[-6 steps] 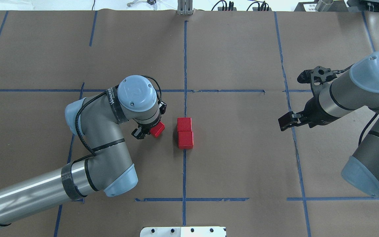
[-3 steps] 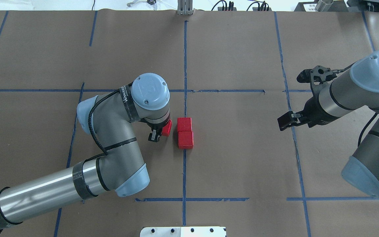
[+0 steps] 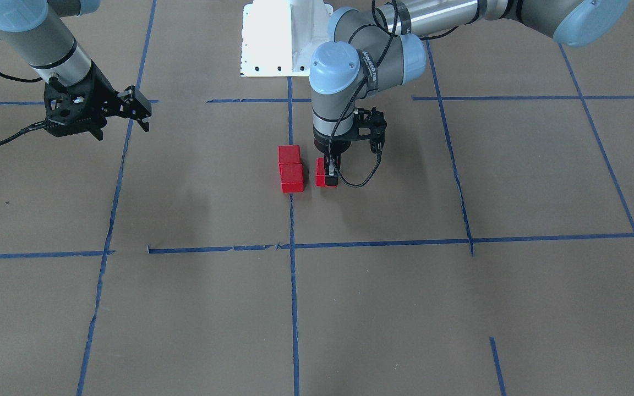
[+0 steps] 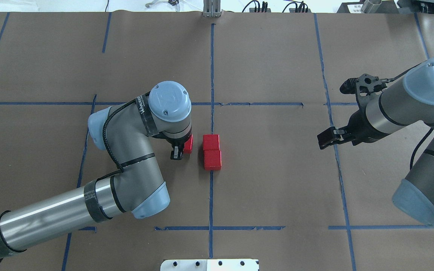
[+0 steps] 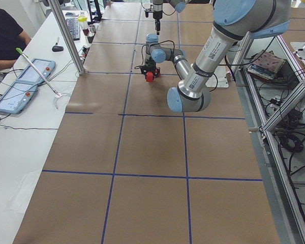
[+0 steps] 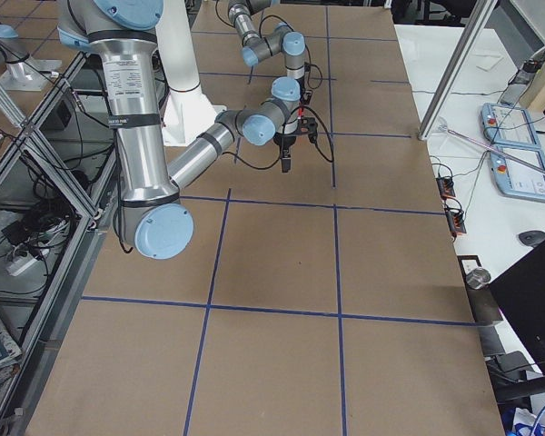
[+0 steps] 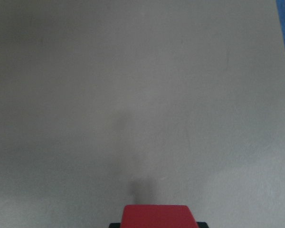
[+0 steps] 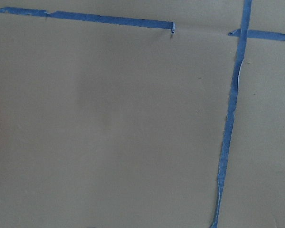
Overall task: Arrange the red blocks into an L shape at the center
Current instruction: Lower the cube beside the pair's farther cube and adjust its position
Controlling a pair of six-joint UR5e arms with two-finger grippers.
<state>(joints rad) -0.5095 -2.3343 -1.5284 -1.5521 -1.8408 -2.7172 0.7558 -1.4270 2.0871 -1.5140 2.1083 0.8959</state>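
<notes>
Left gripper [image 4: 179,151]: it points straight down inside the center, and its fingers are clamped on one of the red blocks.
Held block [image 4: 188,144]: it sits on the robot's left side of the tape line [image 4: 211,195], close beside the placed pair with a narrow strip of brown paper showing between. It is level with the pair's block farther from the robot. From where I stand I cannot say whether it touches the paper or hangs just above it.
Left wrist view: the same block [image 7: 156,216] shows at the bottom edge, with bare paper beyond it.
Placed pair: the far block [image 4: 211,142] and the near block [image 4: 212,159] touch face to face and lie in a short column right on the tape line.
Center [image 4: 266,169]: all three cubes are inside this middle cell.
Right gripper [image 3: 142,109]: it hangs well off to the side over the cell's edge tape, and its fingers look spread with nothing between them.
</notes>
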